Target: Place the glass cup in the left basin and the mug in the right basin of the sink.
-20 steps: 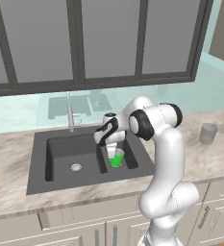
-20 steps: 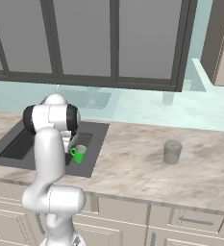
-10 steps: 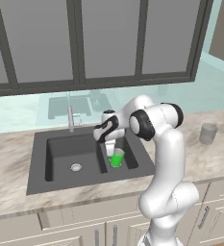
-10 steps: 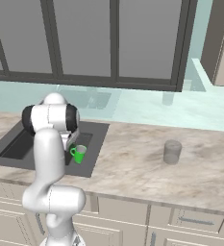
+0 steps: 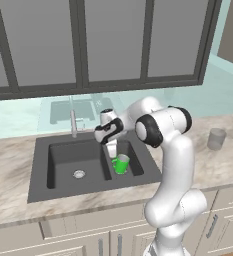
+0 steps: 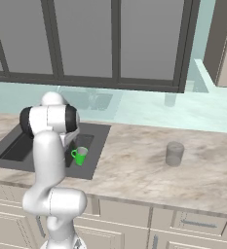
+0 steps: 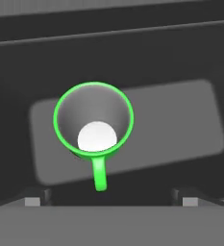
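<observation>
Double-basin sink [image 5: 43,170] set into a marbled counter [image 5: 8,165], seen from both base cameras and from the hand camera. The mug [image 5: 120,163] — bright green, pale inside — stands upright on the floor of the right basin [image 5: 136,165], the narrower of the two compartments, with its open mouth facing up. In the right base view the mug [image 6: 79,155] sits in that same basin, just beside the white arm, its handle turned to the left, toward the arm. In the hand view the mug [image 7: 94,125] is seen from straight above: a green rim, a grey inner wall, a pale round bottom, and the handle pointing toward the lower edge of the picture.

The pincer [image 5: 111,150] hangs above and to the left of the mug, apart from it, fingers pointing down into the right basin. Its two fingertips [image 7: 32,202] appear at the lower corners of the hand view, spread wide on either side of the mug's handle and touching nothing — the pincer is released and carries nothing.

The left basin [image 5: 70,162], the wider one, shows a round silver drain [image 5: 78,174] on its floor. A slim silver faucet [image 5: 73,122] rises behind it at the back edge of the sink.

The glass cup [image 5: 216,139] stands upright on the counter well to the right of the sink, well apart from the arm; the right base view shows the glass cup [image 6: 174,153] alone on the open stone surface.
</observation>
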Tool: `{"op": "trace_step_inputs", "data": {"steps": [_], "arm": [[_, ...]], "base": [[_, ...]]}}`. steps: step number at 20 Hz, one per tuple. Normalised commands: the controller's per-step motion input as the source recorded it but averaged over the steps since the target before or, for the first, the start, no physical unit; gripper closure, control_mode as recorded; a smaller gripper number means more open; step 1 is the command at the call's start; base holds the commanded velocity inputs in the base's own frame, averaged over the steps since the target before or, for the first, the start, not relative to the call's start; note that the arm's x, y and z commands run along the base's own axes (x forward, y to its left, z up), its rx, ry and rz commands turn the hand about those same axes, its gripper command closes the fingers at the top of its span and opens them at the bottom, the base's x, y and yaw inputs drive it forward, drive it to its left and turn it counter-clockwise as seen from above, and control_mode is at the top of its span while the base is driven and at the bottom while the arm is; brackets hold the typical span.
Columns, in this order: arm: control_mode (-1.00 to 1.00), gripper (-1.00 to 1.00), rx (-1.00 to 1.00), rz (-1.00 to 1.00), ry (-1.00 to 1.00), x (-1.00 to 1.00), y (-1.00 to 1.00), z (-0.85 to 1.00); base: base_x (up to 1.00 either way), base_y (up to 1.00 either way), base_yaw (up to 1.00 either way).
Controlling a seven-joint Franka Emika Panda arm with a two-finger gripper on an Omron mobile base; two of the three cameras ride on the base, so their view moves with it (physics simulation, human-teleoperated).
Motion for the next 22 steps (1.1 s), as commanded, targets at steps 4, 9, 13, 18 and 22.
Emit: {"op": "trace_step_inputs", "data": {"steps": [4,9,13,18,22], "arm": [[-1.0,-1.0,-0.07,0.0,0.0,-0.13,-0.02,0.25],[-1.0,-1.0,-0.02,0.0,0.02,-0.17,-0.14,0.24],[-1.0,-1.0,0.0,0.0,0.03,-0.16,-0.21,0.22],[-1.0,-1.0,0.01,0.0,0.0,-0.22,-0.25,0.19],[-1.0,-1.0,0.05,0.07,0.0,-0.27,-0.31,0.17]], "base": [[0.0,0.0,0.0],[0.0,0.0,0.0],[0.0,0.0,0.0],[0.0,0.0,0.0],[0.0,0.0,0.0]]}}
